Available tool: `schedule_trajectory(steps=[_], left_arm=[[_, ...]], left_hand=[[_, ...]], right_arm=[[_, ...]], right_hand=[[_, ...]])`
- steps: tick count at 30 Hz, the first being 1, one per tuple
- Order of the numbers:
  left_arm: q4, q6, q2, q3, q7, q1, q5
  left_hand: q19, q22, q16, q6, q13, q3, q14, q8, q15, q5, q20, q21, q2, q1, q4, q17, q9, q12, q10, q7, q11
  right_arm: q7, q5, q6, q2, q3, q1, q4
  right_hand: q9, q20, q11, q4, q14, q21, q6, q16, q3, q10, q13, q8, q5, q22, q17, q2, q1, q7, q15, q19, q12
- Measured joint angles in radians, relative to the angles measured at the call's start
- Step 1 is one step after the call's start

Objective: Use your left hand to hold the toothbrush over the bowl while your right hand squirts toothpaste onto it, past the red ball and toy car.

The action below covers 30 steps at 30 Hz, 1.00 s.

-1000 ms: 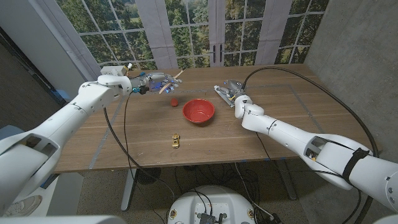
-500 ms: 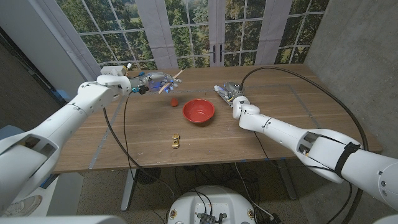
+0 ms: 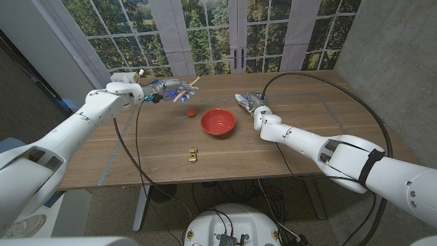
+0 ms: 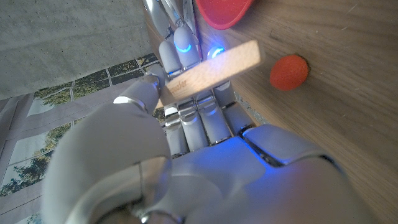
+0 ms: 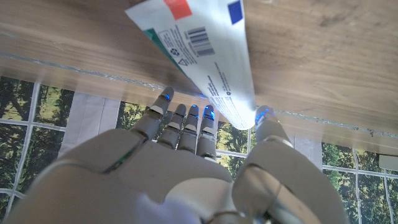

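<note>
From the head camera, my left hand (image 3: 169, 91) held the toothbrush (image 3: 189, 87) behind the red ball (image 3: 192, 111), left of the bowl (image 3: 218, 121); the toy car (image 3: 193, 154) sat nearer me. My right hand (image 3: 254, 102) reached the toothpaste (image 3: 240, 99).

Left wrist: fingers (image 4: 186, 74) pinched the toothbrush (image 4: 211, 70).

Right wrist: fingers (image 5: 186, 121) were spread at the toothpaste (image 5: 208, 53); I couldn't tell whether they gripped it.

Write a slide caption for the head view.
Left hand holds the toothbrush beyond the red ball; right hand reaches the toothpaste beside the bowl.
</note>
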Motion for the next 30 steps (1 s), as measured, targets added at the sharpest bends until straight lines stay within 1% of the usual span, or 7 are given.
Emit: schedule_trajectory(steps=[8, 14, 18, 20, 23, 27, 30], left_arm=[[0.012, -0.001, -0.005, 0.003, -0.003, -0.008, 0.003], [0.027, -0.005, -0.013, 0.009, -0.009, -0.018, 0.008], [0.033, -0.006, -0.017, 0.012, -0.012, -0.024, 0.010], [0.036, -0.007, -0.020, 0.014, -0.014, -0.027, 0.012], [0.039, -0.007, -0.022, 0.016, -0.016, -0.029, 0.015], [0.041, -0.008, -0.024, 0.017, -0.017, -0.032, 0.017], [0.042, -0.008, -0.025, 0.017, -0.017, -0.033, 0.017]], left_hand=[[0.000, 0.000, -0.008, 0.000, 0.000, 0.004, 0.002, -0.005, 0.002, -0.001, 0.000, 0.000, 0.000, 0.000, -0.004, 0.003, -0.005, 0.000, 0.000, 0.000, 0.000], [0.000, 0.000, -0.008, 0.004, 0.000, 0.004, 0.002, -0.005, 0.002, -0.001, 0.000, 0.000, 0.000, 0.000, -0.004, 0.004, -0.005, 0.004, 0.000, -0.004, 0.000], [0.000, 0.000, -0.015, 0.004, 0.000, 0.004, 0.002, -0.006, 0.002, -0.001, 0.000, 0.000, 0.000, -0.009, -0.004, 0.004, -0.009, 0.004, 0.000, -0.004, 0.000], [0.000, 0.000, -0.015, 0.007, 0.000, 0.004, 0.002, -0.005, 0.002, -0.001, 0.000, 0.000, 0.000, -0.013, -0.004, 0.005, -0.009, 0.004, 0.000, -0.007, 0.000], [-0.004, 0.000, -0.015, 0.007, 0.000, 0.004, 0.007, -0.006, 0.000, -0.001, 0.003, 0.000, 0.000, -0.013, -0.004, 0.009, -0.009, 0.004, 0.000, -0.007, 0.000], [-0.004, 0.000, -0.020, 0.007, -0.003, 0.007, 0.009, -0.006, 0.002, -0.001, 0.003, 0.000, 0.001, -0.014, -0.007, 0.009, -0.009, 0.004, 0.000, -0.007, 0.000], [-0.004, 0.000, -0.022, 0.007, -0.003, 0.007, 0.009, -0.006, 0.002, -0.001, 0.003, 0.000, 0.002, -0.014, -0.007, 0.009, -0.006, 0.004, 0.000, -0.007, 0.000]], right_arm=[[-0.025, 0.010, 0.030, 0.045, -0.025, 0.032, 0.110], [-0.054, 0.016, 0.052, 0.058, -0.040, 0.044, 0.157], [-0.070, 0.020, 0.064, 0.055, -0.042, 0.044, 0.159], [-0.082, 0.021, 0.074, 0.049, -0.042, 0.041, 0.155], [-0.095, 0.023, 0.086, 0.036, -0.042, 0.035, 0.145], [-0.110, 0.024, 0.102, 0.028, -0.041, 0.030, 0.136], [-0.118, 0.024, 0.110, 0.023, -0.040, 0.027, 0.133]], right_hand=[[0.000, -0.009, -0.003, -0.004, 0.122, 0.016, 0.097, 0.056, -0.004, 0.135, 0.018, 0.032, -0.003, 0.002, 0.004, -0.009, 0.041, 0.000, -0.011, 0.066, 0.048], [0.000, -0.026, -0.021, -0.004, 0.212, 0.024, 0.210, 0.115, -0.013, 0.253, 0.036, 0.069, -0.004, 0.003, 0.029, 0.022, 0.096, -0.013, -0.012, 0.116, 0.088], [0.000, -0.034, -0.028, -0.004, 0.245, 0.033, 0.270, 0.143, -0.013, 0.305, 0.036, 0.082, -0.004, 0.007, 0.045, 0.039, 0.118, -0.025, -0.014, 0.138, 0.111], [0.000, -0.039, -0.038, -0.004, 0.270, 0.037, 0.312, 0.164, -0.013, 0.341, 0.036, 0.095, -0.004, 0.007, 0.057, 0.038, 0.152, -0.031, -0.016, 0.150, 0.127], [-0.001, -0.039, -0.054, -0.002, 0.307, 0.040, 0.360, 0.195, -0.019, 0.369, 0.036, 0.108, -0.004, 0.007, 0.073, 0.051, 0.164, -0.038, -0.015, 0.164, 0.144], [-0.001, -0.046, -0.051, -0.005, 0.337, 0.048, 0.414, 0.229, -0.020, 0.425, 0.036, 0.123, -0.004, 0.012, 0.094, 0.053, 0.213, -0.044, -0.019, 0.171, 0.168], [0.000, -0.049, -0.044, -0.023, 0.348, 0.048, 0.438, 0.244, -0.014, 0.442, 0.036, 0.130, 0.000, 0.012, 0.103, 0.044, 0.253, -0.045, -0.016, 0.182, 0.178]])
